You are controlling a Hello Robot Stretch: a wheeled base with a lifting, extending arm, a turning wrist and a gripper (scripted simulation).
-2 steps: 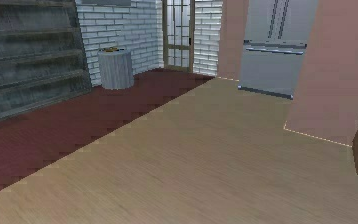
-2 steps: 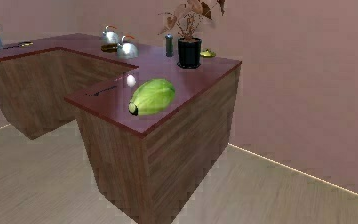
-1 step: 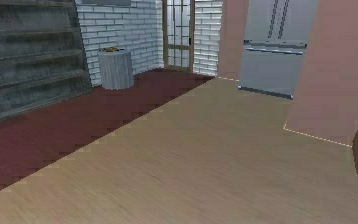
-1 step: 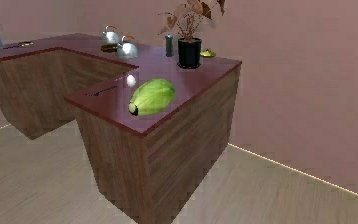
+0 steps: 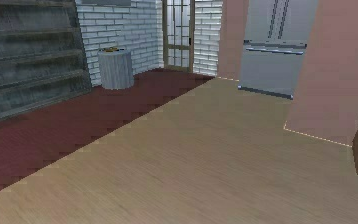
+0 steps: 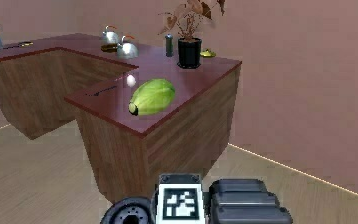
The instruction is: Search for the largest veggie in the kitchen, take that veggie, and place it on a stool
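Lying on one counter (image 6: 187,112): one green veggie (image 6: 151,96).

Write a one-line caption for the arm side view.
A large green vegetable lies on the near end of a dark wooden counter, with a potted plant behind it.

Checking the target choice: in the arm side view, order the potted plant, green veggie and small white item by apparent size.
1. potted plant, largest though farthest back
2. green veggie, nearest the camera
3. small white item, clearly smallest
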